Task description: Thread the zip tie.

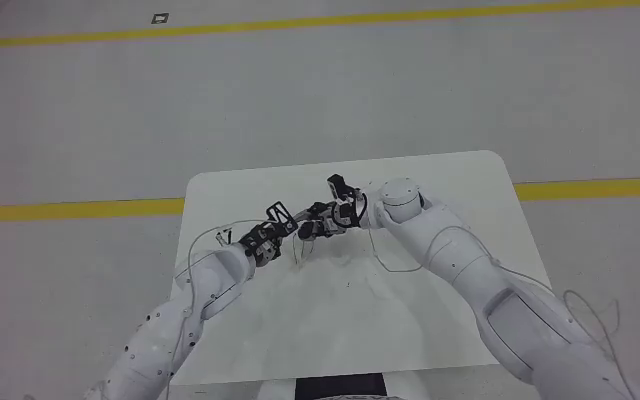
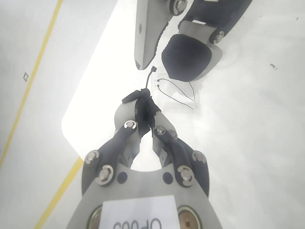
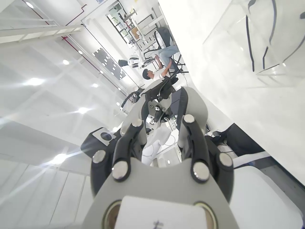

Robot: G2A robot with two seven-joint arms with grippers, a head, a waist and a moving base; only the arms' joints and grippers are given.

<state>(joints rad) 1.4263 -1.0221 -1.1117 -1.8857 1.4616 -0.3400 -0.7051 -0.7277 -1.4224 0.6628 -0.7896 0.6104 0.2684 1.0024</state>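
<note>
Zip tie (image 2: pixel 149 78) in left hand (image 2: pixel 142 97), clear tray (image 2: pixel 171 90) behind

Tail of zip tie (image 2: pixel 148 80) hidden inside left tool (image 2: pixel 143 99); right tool (image 2: pixel 157 65) base cropped.

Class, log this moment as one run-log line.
left hand: shut on zip tie | right hand: open, facing it | spare ties: in clear tray

1. The left end effector (image 2: pixel 142 97) and the right end effector (image 2: pixel 160 71) face tip to tip; a thin black plastic zip tie (image 2: pixel 149 79), pinched in the left one, occupies the narrow gap.
2. A clear plastic tray (image 2: pixel 197 94) lies just beside them.
3. Open white desk (image 1: pixel 420 330) spreads on the robot's side.
</note>
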